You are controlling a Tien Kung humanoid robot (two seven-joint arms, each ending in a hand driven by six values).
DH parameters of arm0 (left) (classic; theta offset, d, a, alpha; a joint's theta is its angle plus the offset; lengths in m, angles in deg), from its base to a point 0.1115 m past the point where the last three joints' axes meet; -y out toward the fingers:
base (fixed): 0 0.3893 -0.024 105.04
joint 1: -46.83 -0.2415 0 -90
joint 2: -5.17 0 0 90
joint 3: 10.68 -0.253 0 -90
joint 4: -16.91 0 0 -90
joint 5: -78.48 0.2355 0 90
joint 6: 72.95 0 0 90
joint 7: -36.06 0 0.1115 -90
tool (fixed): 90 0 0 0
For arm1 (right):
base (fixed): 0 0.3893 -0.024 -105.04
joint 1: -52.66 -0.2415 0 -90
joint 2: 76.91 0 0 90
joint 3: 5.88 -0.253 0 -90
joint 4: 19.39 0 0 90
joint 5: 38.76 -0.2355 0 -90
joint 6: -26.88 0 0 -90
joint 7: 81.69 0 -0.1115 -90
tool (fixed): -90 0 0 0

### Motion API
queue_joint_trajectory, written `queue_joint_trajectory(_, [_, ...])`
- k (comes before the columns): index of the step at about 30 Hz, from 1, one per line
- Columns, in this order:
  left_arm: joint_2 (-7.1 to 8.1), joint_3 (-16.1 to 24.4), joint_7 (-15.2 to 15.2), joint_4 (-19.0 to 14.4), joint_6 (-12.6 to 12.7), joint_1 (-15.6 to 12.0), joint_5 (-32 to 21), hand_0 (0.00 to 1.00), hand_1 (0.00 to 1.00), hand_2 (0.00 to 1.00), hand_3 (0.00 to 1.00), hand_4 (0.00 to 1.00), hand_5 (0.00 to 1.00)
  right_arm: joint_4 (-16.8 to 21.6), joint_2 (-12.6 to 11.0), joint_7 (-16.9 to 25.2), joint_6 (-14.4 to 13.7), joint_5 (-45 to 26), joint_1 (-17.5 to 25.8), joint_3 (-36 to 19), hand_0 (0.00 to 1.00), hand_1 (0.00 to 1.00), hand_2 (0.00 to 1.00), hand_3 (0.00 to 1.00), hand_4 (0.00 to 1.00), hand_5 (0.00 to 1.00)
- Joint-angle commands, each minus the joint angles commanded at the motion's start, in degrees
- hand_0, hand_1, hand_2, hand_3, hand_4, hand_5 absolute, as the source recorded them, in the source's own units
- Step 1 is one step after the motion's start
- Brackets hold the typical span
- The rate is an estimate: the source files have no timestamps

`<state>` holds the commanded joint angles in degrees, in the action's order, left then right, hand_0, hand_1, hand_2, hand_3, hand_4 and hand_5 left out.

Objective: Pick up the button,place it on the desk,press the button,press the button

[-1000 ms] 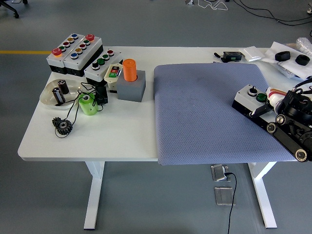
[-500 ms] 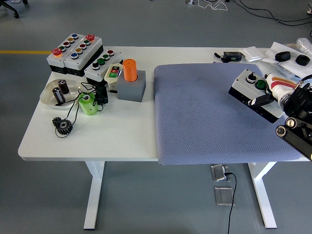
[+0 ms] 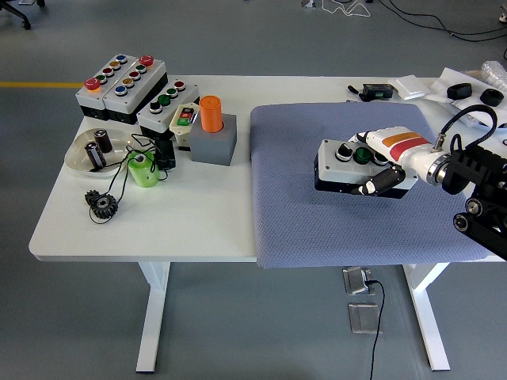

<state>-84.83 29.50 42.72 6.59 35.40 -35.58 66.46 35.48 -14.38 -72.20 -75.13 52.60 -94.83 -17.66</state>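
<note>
The button box [image 3: 346, 165], a white-topped unit with a black base carrying a black selector knob and a green push button, is located over the middle of the grey-blue mat [image 3: 317, 214], at roughly 3 o'clock from the picture centre. The right robot hand [image 3: 386, 162] grips it from the 3 o'clock side, one finger [image 3: 379, 181] wrapped along the near face and the white palm section lying across the top right of the box. Whether the base is in contact with the mat or held just above it cannot be determined. Status judgement: the pick-up step is complete; placement is in progress or nearly finished; release and both presses remain outstanding. The green button is not covered, but the hand must be cleared before pressing. The mat covers the right half of the white worktop [image 3: 158, 229]. At 9 to 10 o'clock, well apart from the box, stand further control boxes [image 3: 123, 81], an orange cylinder in a grey block [image 3: 212, 131], a shallow dish [image 3: 87, 158], a green cup [image 3: 142, 170] and a small black gear [image 3: 102, 205]. The left robot hand is not visible.
</note>
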Motion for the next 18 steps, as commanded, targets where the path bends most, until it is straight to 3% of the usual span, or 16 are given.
queue_joint_trajectory(5, [0.0,-0.15,-0.04,0.0,0.0,0.15,-0.17,0.65,0.705,0.725,0.51,0.316,0.951,-2.13,0.88,4.51,-0.31,0.08,-1.23,3.16,0.06,0.046,0.225,0.362,0.504,0.092])
queue_joint_trajectory(18, [0.0,-0.47,0.05,0.0,-0.07,0.43,-0.56,0.65,0.705,0.725,0.51,0.318,0.943,-6.0,2.26,3.1,1.93,-0.8,-1.17,3.99,0.112,0.095,0.273,0.417,0.497,0.077])
